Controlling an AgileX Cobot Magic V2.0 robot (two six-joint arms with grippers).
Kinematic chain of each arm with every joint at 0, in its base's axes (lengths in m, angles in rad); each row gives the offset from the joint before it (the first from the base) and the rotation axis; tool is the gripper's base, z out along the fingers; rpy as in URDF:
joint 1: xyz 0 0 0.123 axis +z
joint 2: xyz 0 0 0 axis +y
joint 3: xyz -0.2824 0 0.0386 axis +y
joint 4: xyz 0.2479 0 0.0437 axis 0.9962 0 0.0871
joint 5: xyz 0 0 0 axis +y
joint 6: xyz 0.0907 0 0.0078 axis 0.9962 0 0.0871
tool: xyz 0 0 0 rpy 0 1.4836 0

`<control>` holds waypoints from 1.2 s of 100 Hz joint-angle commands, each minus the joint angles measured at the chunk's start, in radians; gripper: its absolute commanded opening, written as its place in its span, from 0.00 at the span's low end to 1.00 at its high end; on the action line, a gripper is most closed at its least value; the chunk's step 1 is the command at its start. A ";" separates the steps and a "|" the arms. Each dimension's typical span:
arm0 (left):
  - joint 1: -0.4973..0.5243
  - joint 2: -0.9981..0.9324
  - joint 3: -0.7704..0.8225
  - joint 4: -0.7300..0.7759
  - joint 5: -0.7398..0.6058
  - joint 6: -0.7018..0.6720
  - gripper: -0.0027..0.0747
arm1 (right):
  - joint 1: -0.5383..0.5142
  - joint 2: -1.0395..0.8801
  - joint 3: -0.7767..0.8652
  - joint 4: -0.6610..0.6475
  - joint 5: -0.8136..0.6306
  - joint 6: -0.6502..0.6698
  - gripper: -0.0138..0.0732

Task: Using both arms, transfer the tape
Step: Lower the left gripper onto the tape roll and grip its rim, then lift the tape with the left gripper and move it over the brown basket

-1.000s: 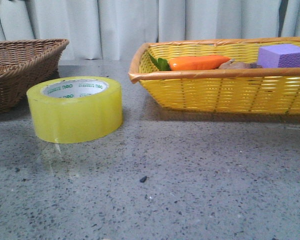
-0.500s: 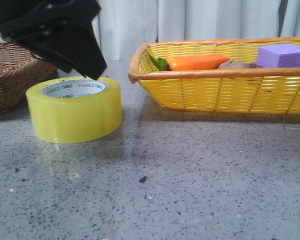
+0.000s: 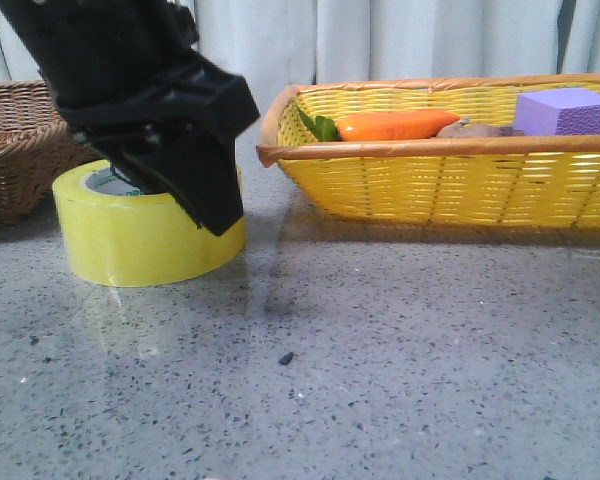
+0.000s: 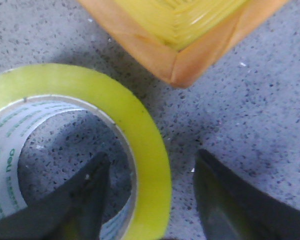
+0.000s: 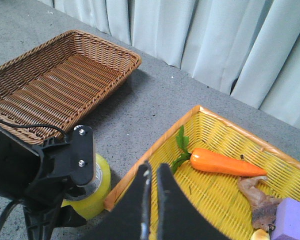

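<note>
Left pincer (image 4: 150, 200) straddles the glossy, translucent yellow tape (image 4: 140, 130) roll's wall.

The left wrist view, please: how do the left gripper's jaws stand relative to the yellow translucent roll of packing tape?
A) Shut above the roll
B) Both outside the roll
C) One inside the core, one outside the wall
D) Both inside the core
C: the left gripper is open, one jaw inside the white core of the yellow translucent roll of packing tape, the other outside its wall.
</note>
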 commanded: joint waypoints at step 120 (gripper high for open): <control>-0.007 0.017 -0.176 0.038 0.095 0.001 0.09 | 0.000 -0.020 -0.020 -0.039 -0.049 0.001 0.08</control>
